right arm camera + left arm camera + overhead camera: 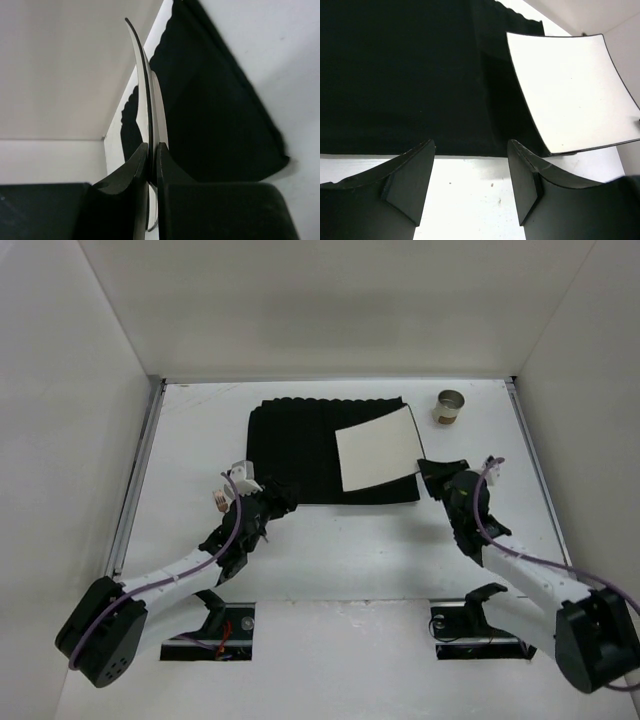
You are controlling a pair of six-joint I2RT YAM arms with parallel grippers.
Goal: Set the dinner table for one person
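Right end effector [151, 147] grips plate [377, 446] edge over placemat [295, 450], left end effector [278, 490] released; plate not yet set down, cup [449, 406] unplaced.

A white back wall [340, 300] closes the far side. A white left wall [60, 390] and a white right wall [590, 330] slant in from the sides. Together the three enclose a matte white table [340, 550]. A thin grey metal strip [135, 480] runs along the foot of the left wall, and a second strip [531, 455] runs along the foot of the right wall. The light is soft and even. A faint darker band crosses the back wall, and the shadows on the table are pale.
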